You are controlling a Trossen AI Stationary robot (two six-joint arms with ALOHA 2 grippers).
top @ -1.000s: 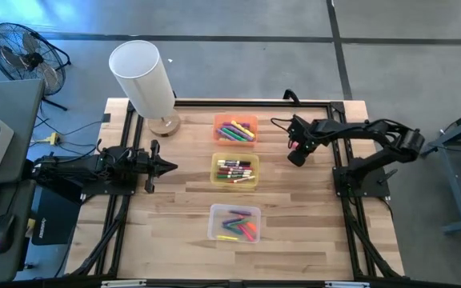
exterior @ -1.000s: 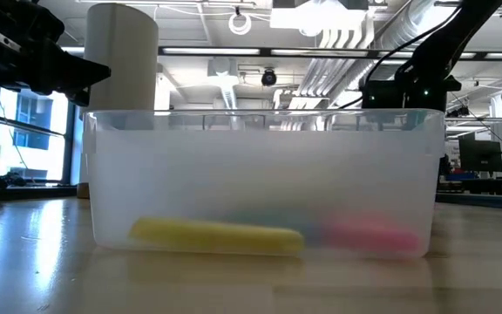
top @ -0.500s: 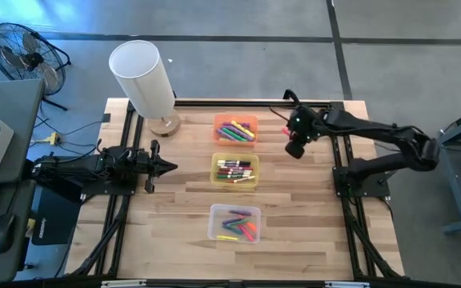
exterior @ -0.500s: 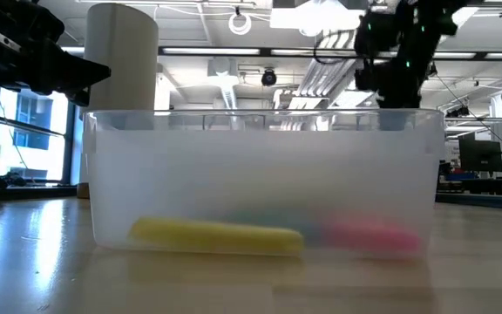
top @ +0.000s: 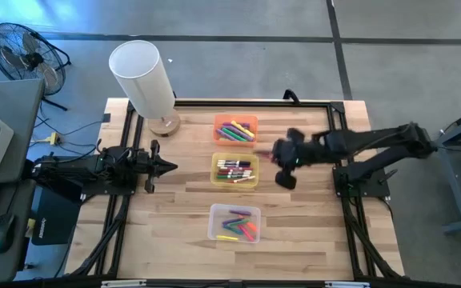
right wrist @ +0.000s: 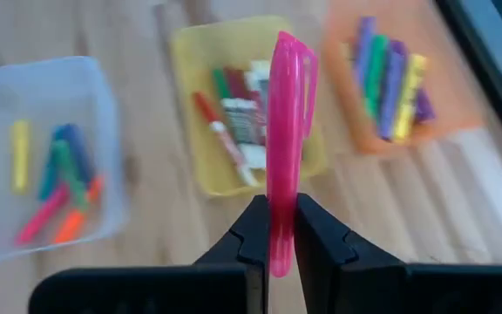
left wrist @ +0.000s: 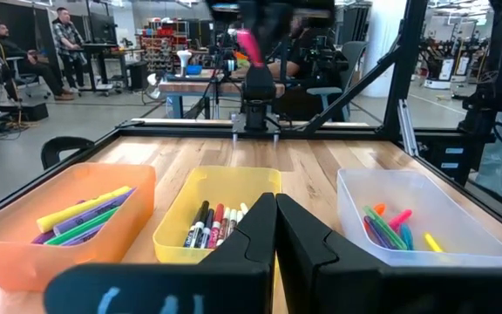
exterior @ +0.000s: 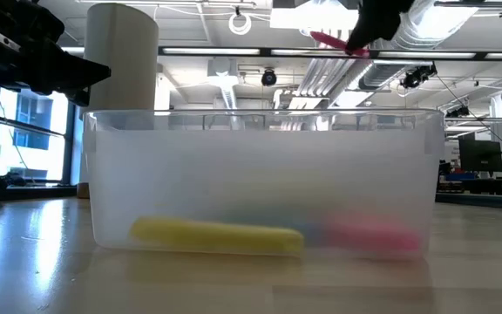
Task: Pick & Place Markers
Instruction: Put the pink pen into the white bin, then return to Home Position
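The right gripper (right wrist: 273,228) holds a pink marker (right wrist: 284,131) pinched near one end between its narrow fingers, the pen standing up past them; in the high view it hangs right of centre, beside the yellow bin (top: 235,171). By its look the marker is light, stiff and smooth plastic, apt to swivel in so low a hold; a pinch nearer its middle would likely steady it. Three bins lie on the worktop (top: 174,200): orange (top: 235,130) upper centre, yellow in the middle, clear (top: 234,223) lower centre, each holding several markers, too crowded to count. The left gripper (top: 166,166) waits centre left, fingers shut, empty.
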